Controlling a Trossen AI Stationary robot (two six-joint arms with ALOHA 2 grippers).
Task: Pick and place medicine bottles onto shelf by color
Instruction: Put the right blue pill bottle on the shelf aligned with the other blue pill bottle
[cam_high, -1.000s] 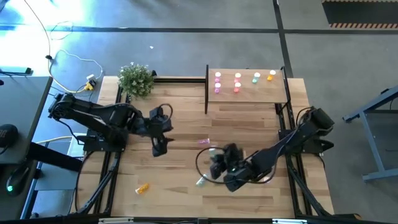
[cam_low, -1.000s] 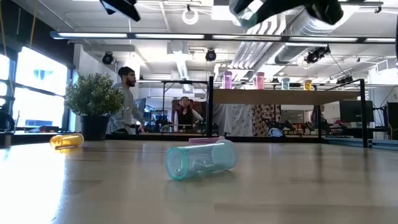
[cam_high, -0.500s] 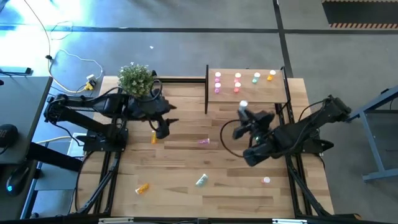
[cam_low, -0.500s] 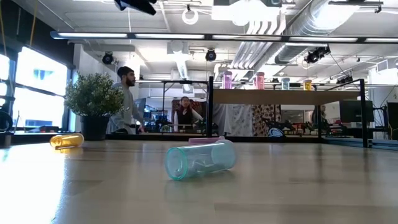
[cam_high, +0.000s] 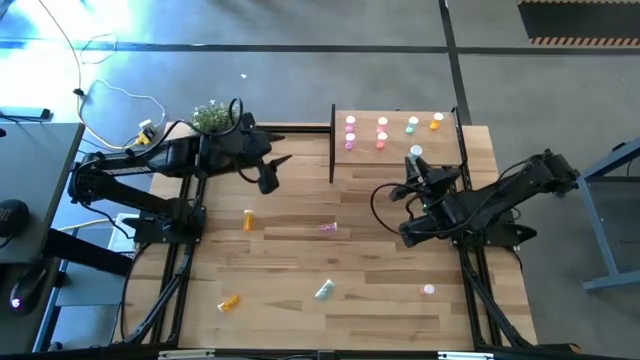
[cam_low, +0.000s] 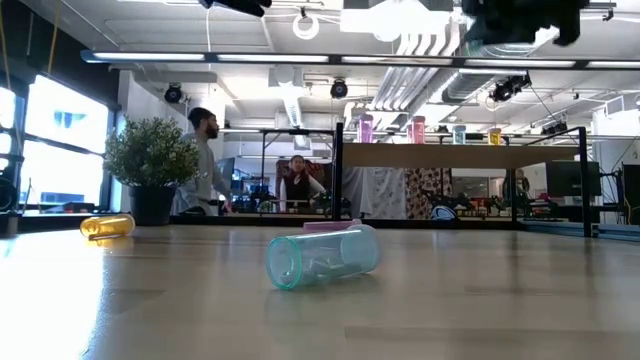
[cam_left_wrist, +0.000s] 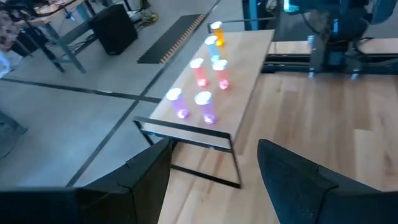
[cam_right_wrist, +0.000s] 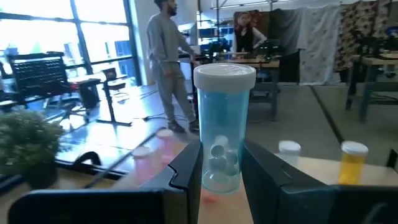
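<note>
High view: right tool (cam_high: 418, 172) nears shelf (cam_high: 440, 152).

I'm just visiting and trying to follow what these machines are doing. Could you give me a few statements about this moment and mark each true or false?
1. The right tool grips a white-capped pale blue-green bottle. True.
2. The light-wood shelf holds no bottles. False: six small bottles stand on it.
3. The left tool holds a bottle. False: its fingers are open and empty.
4. A clear teal bottle lies on its side on the striped plank tabletop. True.
5. An orange bottle stands on the tabletop. True.
</note>
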